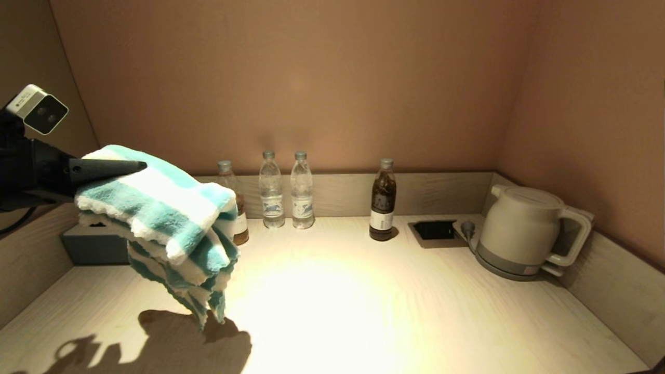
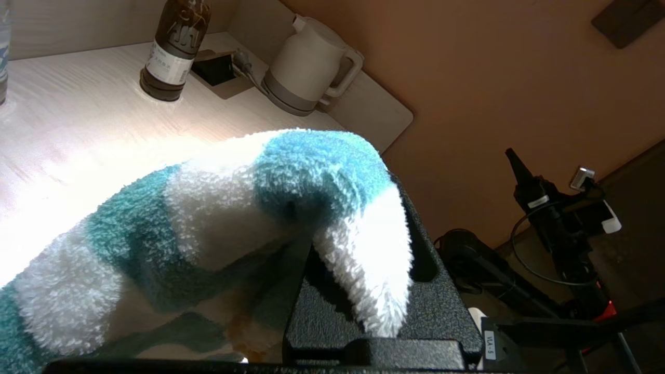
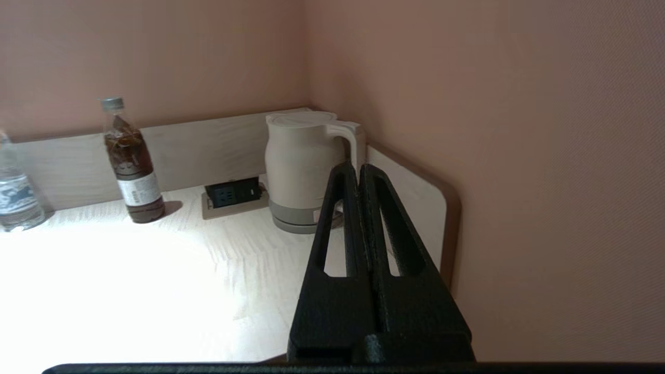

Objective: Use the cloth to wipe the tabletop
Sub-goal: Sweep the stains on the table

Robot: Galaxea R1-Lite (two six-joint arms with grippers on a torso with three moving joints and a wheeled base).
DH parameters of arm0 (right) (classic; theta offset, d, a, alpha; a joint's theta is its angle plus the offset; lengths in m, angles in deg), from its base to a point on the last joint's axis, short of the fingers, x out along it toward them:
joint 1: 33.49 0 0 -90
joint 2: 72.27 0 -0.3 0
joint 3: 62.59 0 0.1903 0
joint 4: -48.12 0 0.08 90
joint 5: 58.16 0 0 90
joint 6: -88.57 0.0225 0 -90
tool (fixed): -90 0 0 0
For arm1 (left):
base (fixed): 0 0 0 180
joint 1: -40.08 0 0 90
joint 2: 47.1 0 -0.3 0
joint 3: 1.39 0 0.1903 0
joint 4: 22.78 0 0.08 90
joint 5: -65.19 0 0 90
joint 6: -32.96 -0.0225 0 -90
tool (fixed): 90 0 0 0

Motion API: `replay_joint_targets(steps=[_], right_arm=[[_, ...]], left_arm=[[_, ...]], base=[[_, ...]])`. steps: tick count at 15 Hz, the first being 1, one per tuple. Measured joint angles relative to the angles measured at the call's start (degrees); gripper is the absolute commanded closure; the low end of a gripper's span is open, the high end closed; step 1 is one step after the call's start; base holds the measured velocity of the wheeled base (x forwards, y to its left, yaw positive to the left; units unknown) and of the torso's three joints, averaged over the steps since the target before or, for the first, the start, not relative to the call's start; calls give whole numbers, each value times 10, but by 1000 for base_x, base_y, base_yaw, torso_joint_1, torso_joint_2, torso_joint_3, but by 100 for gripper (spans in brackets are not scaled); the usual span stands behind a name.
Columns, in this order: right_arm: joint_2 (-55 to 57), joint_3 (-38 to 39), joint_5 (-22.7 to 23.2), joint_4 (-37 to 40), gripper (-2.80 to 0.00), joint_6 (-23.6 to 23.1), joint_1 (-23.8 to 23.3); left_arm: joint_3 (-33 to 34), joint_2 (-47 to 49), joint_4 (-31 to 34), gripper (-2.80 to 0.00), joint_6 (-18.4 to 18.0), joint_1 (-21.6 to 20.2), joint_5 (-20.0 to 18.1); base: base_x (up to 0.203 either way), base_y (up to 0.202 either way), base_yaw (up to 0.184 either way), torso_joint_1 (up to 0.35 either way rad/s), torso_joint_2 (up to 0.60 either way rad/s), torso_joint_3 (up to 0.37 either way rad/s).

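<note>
The cloth (image 1: pixel 156 208), a teal and white striped towel, hangs folded in the air over the left part of the tabletop (image 1: pixel 363 311). Its lowest corner hangs just above the surface and casts a shadow. My left gripper (image 1: pixel 136 169) is shut on the cloth's upper fold; one black finger lies on top and the other is hidden under the towel. In the left wrist view the cloth (image 2: pixel 234 208) drapes over the fingers (image 2: pixel 447 311). My right gripper (image 3: pixel 358 169) is shut and empty, held off the right front edge near the kettle. It does not show in the head view.
A beige kettle (image 1: pixel 524 231) stands at the back right beside a black socket recess (image 1: pixel 435 229). A dark bottle (image 1: pixel 383 200), two water bottles (image 1: pixel 271 189) and a third bottle (image 1: pixel 231 182) line the back rim. A grey-blue tissue box (image 1: pixel 96 246) sits behind the cloth.
</note>
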Motion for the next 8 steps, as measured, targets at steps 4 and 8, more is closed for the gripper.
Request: replay_joint_targets(steps=[4,8], right_arm=[[-53,85,55,-14,0,-21,0],[-65,165,123,-70,0,-55,0]], left_arm=[[-2,0,0,0,0,2,0],[-3,5,-2,0,0,3,0]], base=[[0,0,0,0,0,0],[0,0,0,0,0,0]])
